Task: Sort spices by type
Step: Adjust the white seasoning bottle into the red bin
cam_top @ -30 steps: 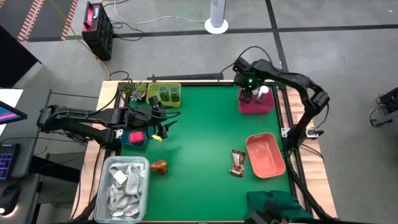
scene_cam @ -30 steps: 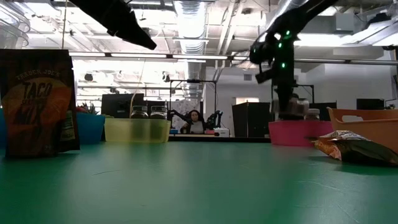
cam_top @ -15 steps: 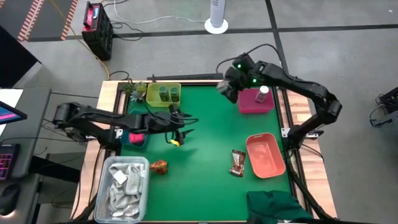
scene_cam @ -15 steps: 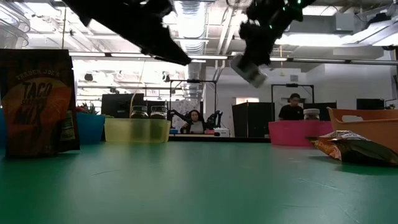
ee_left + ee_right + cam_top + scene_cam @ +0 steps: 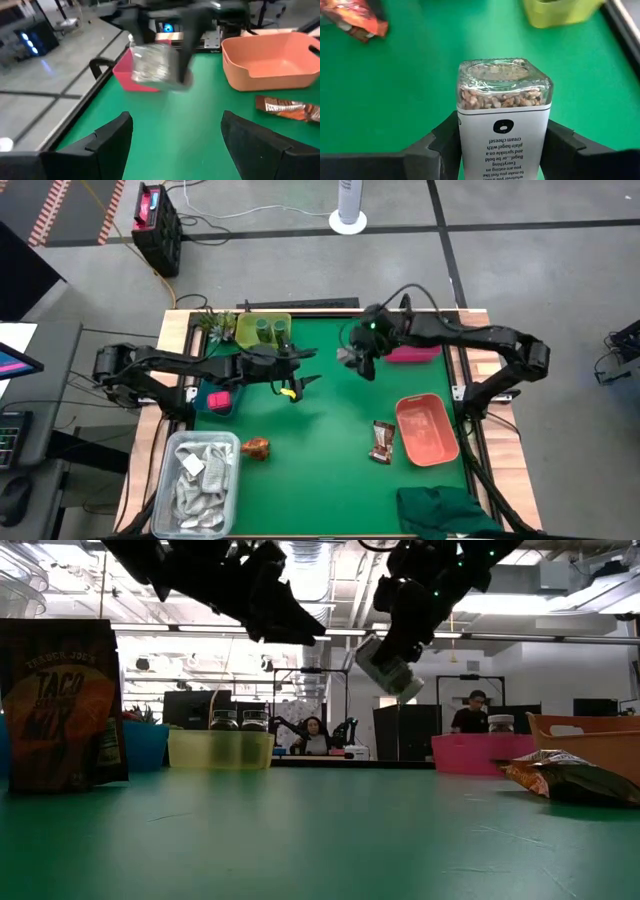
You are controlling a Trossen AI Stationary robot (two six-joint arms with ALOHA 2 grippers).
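My right gripper (image 5: pixel 352 360) is shut on a clear square spice bottle with a white label (image 5: pixel 502 115), high over the middle of the green table; the low view shows the bottle (image 5: pixel 390 668) tilted in the air. My left gripper (image 5: pixel 300 380) hovers open just to the left of it and touches nothing; its wrist view faces the bottle (image 5: pixel 155 67). Two green jars stand in the yellow bin (image 5: pixel 265 330). A pink pack lies in the blue bin (image 5: pixel 218 400). A brown sachet lies on the table. My right gripper pinches the bottle between its two fingers (image 5: pixel 447 145), one on each labelled side (image 5: pixel 470 150). The glass base (image 5: pixel 502 75) points away from the gripper. The fingers come slanting down from above. The bottle is lifted clear of the table and tilted.
The pink bin (image 5: pixel 415 352) at the far right holds another bottle (image 5: pixel 500 724). A salmon bin (image 5: pixel 428 428) sits at the right, a tub of white rags (image 5: pixel 200 475) at the near left, a dark green cloth (image 5: pixel 440 510) at the near edge. A taco-mix pack (image 5: pixel 65 705) stands upright.
My right gripper has lifted the bottle out of the pink bin and carried it left toward the table's middle, tipping it on the way. My left gripper has moved right toward the middle of the table, staying open.
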